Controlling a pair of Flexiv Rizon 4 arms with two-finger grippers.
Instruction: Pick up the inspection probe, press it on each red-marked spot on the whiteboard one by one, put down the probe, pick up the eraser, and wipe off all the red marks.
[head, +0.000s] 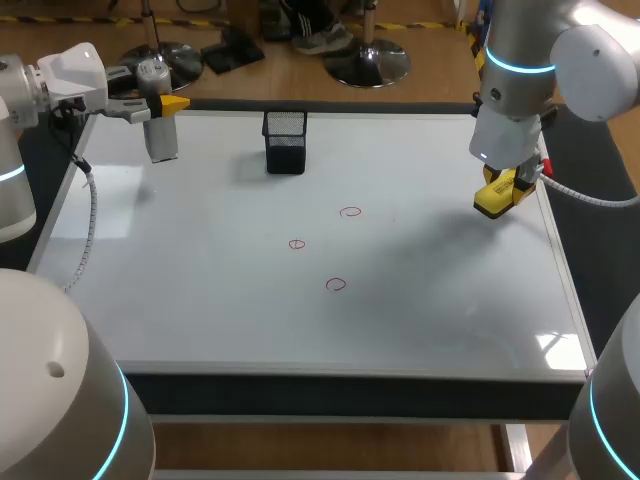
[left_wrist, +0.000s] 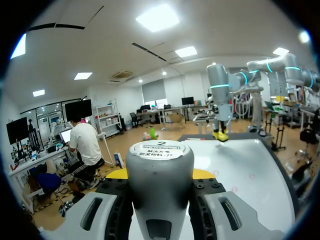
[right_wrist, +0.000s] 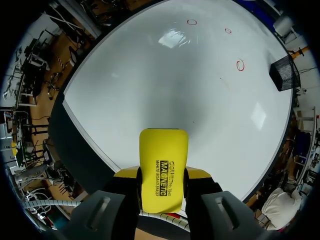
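A grey cylindrical probe (head: 160, 125) hangs above the whiteboard's far left corner, with my left gripper (head: 165, 103) shut on it; in the left wrist view the probe (left_wrist: 159, 185) fills the space between the fingers. A yellow eraser (head: 497, 193) is held over the board's right side, my right gripper (head: 508, 184) shut on it; the right wrist view shows the eraser (right_wrist: 162, 170) clamped between both fingers. Three red circles are drawn mid-board: one (head: 350, 212), one (head: 296, 244) and one (head: 336, 285). They also show ahead of the eraser as marks (right_wrist: 240, 65).
A black mesh pen holder (head: 285, 141) stands near the whiteboard's (head: 200, 300) far edge, left of middle; it appears as a dark basket (right_wrist: 284, 73) in the right wrist view. The board's raised frame runs around all sides.
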